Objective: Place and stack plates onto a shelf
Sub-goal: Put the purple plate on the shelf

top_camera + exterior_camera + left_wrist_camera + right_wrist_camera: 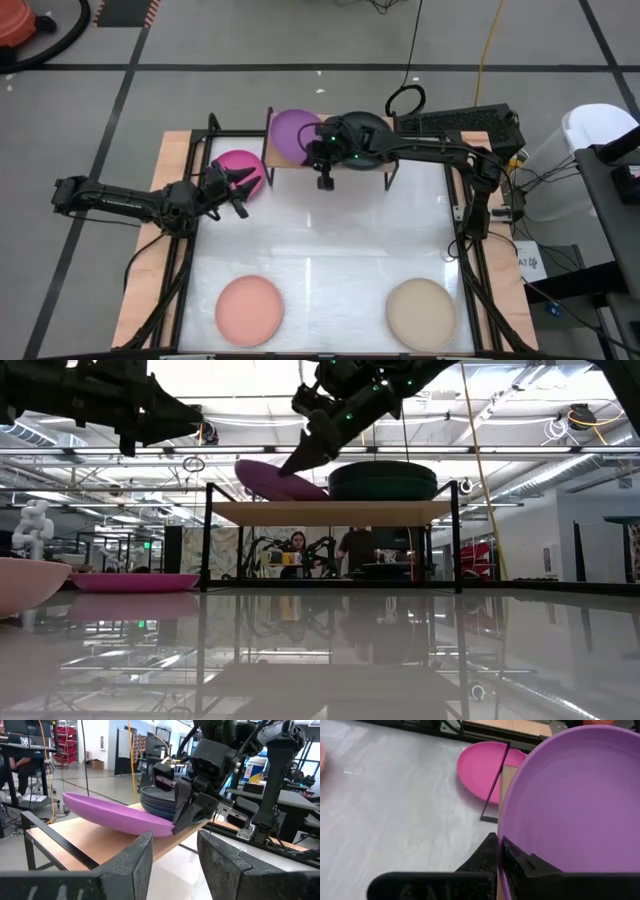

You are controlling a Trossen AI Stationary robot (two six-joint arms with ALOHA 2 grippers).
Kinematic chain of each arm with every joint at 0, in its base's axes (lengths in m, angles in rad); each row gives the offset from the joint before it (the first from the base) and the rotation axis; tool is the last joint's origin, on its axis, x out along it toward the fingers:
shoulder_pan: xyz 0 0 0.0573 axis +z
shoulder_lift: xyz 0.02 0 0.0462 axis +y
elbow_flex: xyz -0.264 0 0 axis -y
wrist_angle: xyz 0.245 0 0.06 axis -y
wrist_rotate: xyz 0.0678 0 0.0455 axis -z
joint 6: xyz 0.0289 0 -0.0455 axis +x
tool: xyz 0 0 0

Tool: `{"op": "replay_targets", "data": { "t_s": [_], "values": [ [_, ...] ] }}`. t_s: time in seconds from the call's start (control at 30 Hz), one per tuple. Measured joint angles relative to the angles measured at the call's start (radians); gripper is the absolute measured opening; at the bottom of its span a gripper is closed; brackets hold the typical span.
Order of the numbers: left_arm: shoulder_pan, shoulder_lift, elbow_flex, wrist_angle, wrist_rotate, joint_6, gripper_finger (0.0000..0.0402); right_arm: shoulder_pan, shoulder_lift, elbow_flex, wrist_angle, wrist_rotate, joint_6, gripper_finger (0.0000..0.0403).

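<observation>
A purple plate [290, 132] sits tilted on the left half of the light-wood shelf [330, 512], with my right gripper [502, 852] shut on it. A stack of dark plates [383, 480] stands on the shelf's right half, under the right arm. A magenta plate [240, 168] lies flat on the table left of the shelf. My left gripper [175, 860] hovers open above that plate's near right edge, pointing at the shelf. A salmon plate [249, 310] and a beige plate [422, 313] lie near the table's near edge. My right gripper pinches the purple plate's rim [504, 825] on the side facing the dark stack, one finger inside the dish and one under it. The fingers slant down from above right. The plate is tilted, its gripped side low at the shelf board [75, 840] and its far left side [245, 465] raised.
The shelf's black legs [495, 780] stand just right of the magenta plate. A black frame [470, 220] runs along the table's sides. The white tabletop [330, 240] between the shelf and the two near plates is bare. People sit in the room beyond the shelf [300, 550].
</observation>
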Motion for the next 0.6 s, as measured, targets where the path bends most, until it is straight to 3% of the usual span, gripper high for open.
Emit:
{"op": "replay_targets", "data": {
  "t_s": [0.33, 0.6],
  "values": [
    [0.0, 0.0, 0.0, 0.0, 0.0, -0.018, 0.0159, -0.002, 0.0, -0.026, 0.033, 0.08, 0.008, 0.0014],
    [0.0, 0.0, 0.0, 0.0, 0.0, -0.023, 0.0159, -0.001, 0.001, -0.028, 0.047, 0.08, 0.009, 0.0034]
  ]
}}
